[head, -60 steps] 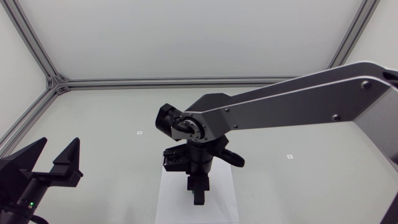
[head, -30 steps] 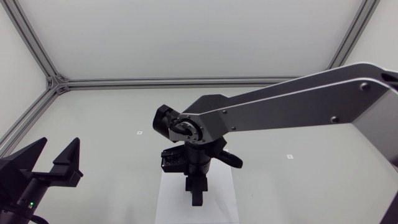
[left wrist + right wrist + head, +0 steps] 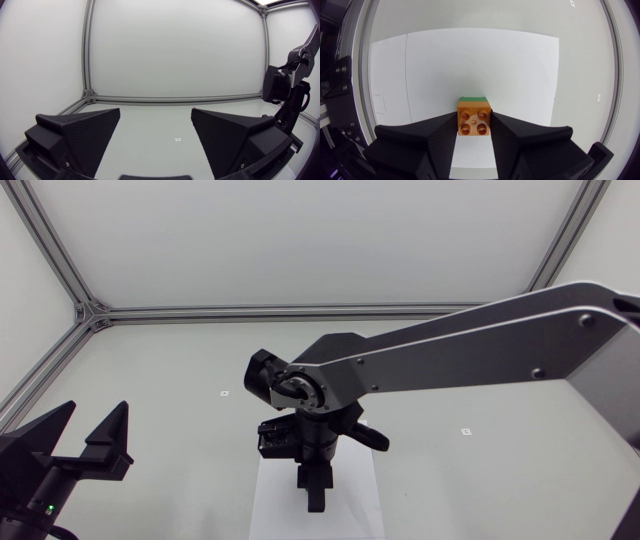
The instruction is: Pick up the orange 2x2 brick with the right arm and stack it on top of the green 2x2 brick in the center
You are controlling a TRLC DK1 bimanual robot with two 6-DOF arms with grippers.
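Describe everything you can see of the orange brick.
The orange brick is a square, glossy plastic block with four round studs on top, upright. The right gripper is shut on it, one finger against each side. A green brick shows as a strip just past it, over white paper. Whether they touch cannot be told.

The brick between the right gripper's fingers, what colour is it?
Orange; the brick shows best in the right wrist view.

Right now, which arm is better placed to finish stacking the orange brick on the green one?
Right: its fingers grip the orange brick, the green brick showing just beyond it. The left fingers stand open, empty, far aside.
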